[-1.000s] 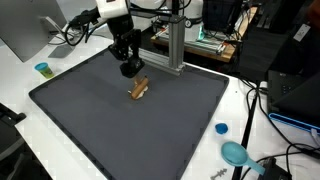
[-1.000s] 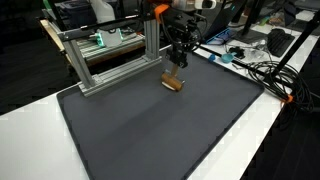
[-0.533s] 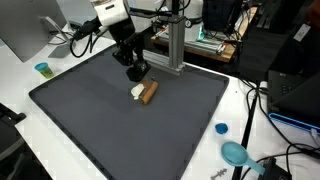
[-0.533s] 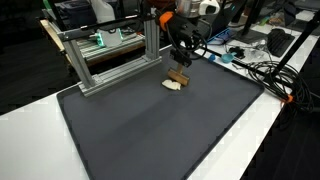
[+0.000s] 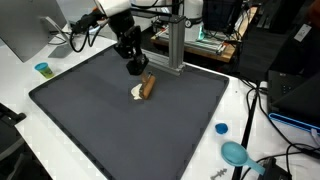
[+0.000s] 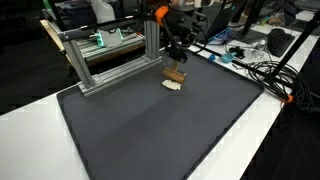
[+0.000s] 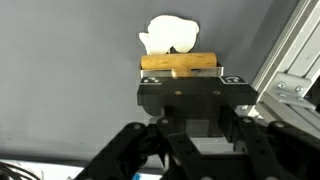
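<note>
One small thing rests on the dark mat (image 5: 100, 120) near the metal frame (image 5: 175, 45), a white lump (image 5: 137, 92), while the claw (image 5: 134, 69) holds a wooden roller over the mat; its jaws are closed on the roller.

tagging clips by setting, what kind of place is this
Most likely a robotics lab or workshop bench: an aluminium extrusion frame stands at the edge of a dark work mat, loose cables trail over the white table, and the gripper holds a wooden roller.
</note>
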Action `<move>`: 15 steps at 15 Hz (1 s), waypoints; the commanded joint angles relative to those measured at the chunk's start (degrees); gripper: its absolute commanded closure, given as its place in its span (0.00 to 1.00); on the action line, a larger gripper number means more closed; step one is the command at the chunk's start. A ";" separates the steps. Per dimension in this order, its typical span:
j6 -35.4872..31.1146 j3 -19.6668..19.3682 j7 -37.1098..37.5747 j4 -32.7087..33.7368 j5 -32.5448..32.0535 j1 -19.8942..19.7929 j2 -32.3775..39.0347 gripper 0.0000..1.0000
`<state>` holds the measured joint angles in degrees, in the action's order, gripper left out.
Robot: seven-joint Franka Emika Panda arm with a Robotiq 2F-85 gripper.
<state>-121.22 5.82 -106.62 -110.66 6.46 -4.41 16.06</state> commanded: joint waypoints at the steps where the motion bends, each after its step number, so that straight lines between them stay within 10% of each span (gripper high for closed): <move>1: -3.03 -0.53 -11.07 -9.89 -0.40 -0.85 -10.86 0.78; 5: -4.59 -2.27 -9.96 -8.32 0.14 0.70 -9.85 0.78; 6: -4.96 -2.51 -9.74 -8.60 0.13 0.80 -10.34 0.53; 7: -4.87 -2.56 -9.75 -8.62 0.14 0.83 -10.25 0.78; 15: -3.56 -2.89 -3.43 -2.35 -5.76 1.78 -4.16 0.78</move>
<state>-126.24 3.65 -112.37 -116.83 3.54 -3.94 9.52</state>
